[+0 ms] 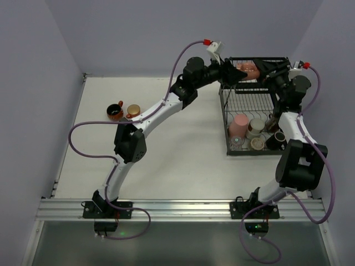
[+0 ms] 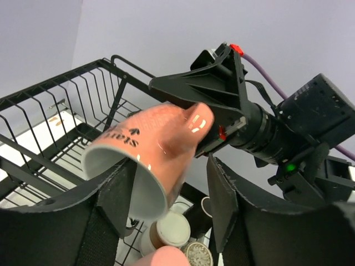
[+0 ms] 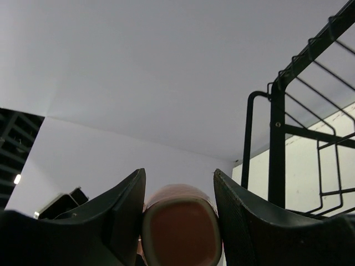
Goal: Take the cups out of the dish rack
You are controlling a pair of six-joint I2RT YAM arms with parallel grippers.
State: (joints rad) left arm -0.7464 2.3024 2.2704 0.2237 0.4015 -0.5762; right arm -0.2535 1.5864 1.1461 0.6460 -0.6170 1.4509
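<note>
A salmon pink cup (image 1: 248, 71) hangs tilted above the dish rack (image 1: 224, 111) at its upper tier. My right gripper (image 1: 260, 71) is shut on the cup's base (image 3: 180, 227), which fills the gap between its fingers. My left gripper (image 2: 172, 194) is open around the cup's mouth end (image 2: 155, 149). One of its fingers lies against the rim and the other stands a little apart. In the lower tier stand a pink cup (image 1: 239, 126), a cream cup (image 1: 256, 125) and a dark cup (image 1: 275, 141).
Two cups sit on the table at the far left, a dark one (image 1: 115, 111) and an olive-brown one (image 1: 133, 111). The rack's black wire frame (image 2: 55, 94) runs close under both grippers, with a post (image 3: 277, 127) beside the right one. A wall stands behind the rack.
</note>
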